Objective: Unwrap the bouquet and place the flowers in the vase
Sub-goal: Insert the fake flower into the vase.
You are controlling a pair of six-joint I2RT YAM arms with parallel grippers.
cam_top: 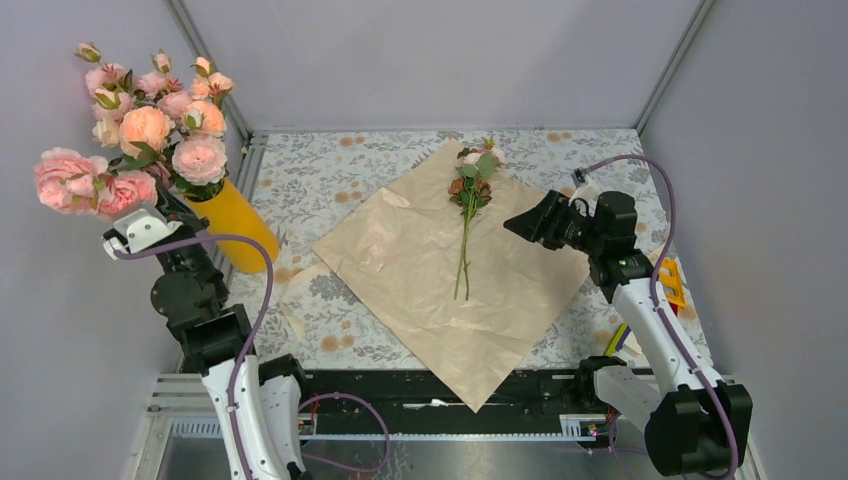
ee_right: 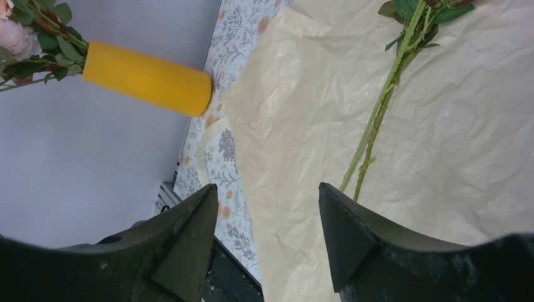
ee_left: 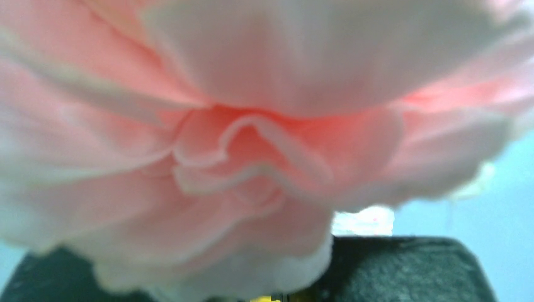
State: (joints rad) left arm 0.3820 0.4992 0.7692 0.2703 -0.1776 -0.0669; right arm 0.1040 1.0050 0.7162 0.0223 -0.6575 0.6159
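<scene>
The bouquet's peach paper [cam_top: 430,270] lies spread flat as a crinkled sheet [ee_right: 302,113] in the middle of the table. On it rest the flowers [cam_top: 470,190], small pink and brownish heads at the far end and thin green stems [ee_right: 378,119] pointing toward me. The yellow-orange vase [cam_top: 245,235] stands at the left, also in the right wrist view [ee_right: 148,78]. My left gripper [cam_top: 180,215] sits against the vase's upper left side, its tips hidden by roses. My right gripper [cam_top: 520,225] hovers open over the sheet's right part [ee_right: 267,185], nothing between its fingers.
A big bunch of pale pink and peach roses [cam_top: 150,130] fills the vase and blocks the left wrist view [ee_left: 252,126]. A pale ribbon strip [cam_top: 295,300] lies off the sheet's left corner. A small yellow object [cam_top: 670,280] sits at the right wall.
</scene>
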